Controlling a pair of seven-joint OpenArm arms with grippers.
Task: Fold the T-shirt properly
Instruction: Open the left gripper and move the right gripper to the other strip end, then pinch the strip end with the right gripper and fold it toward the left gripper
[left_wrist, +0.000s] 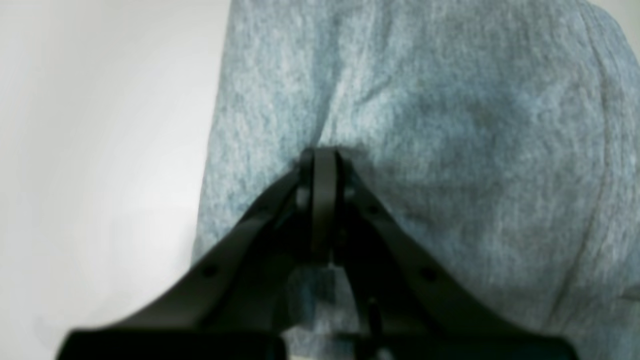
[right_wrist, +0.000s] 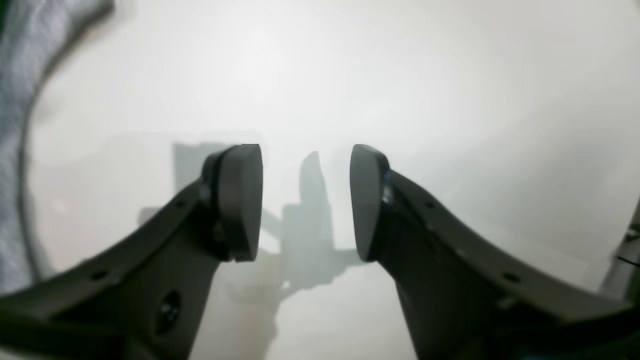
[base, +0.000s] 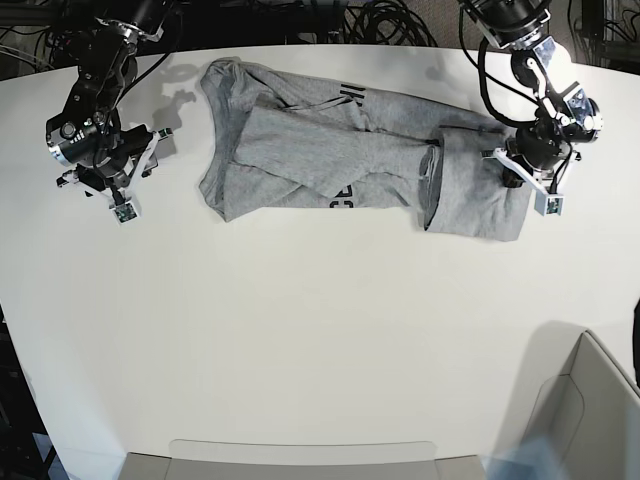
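Note:
The light-grey T-shirt (base: 340, 150) lies partly folded across the far middle of the white table (base: 300, 330), with bits of black lettering (base: 341, 200) showing at its folds. My left gripper (base: 503, 163) sits at the shirt's right end. In the left wrist view this gripper (left_wrist: 325, 155) is shut, and the T-shirt's cloth (left_wrist: 450, 100) puckers at its tip. My right gripper (base: 155, 140) hangs to the left of the shirt, apart from it. Its jaws (right_wrist: 305, 200) stand open over bare table with nothing between them, and only the T-shirt's edge (right_wrist: 15, 100) shows at the far left.
A grey bin (base: 590, 420) stands at the near right corner. A pale tray edge (base: 300, 455) runs along the front of the table. Dark cables (base: 380, 20) lie beyond the far edge.

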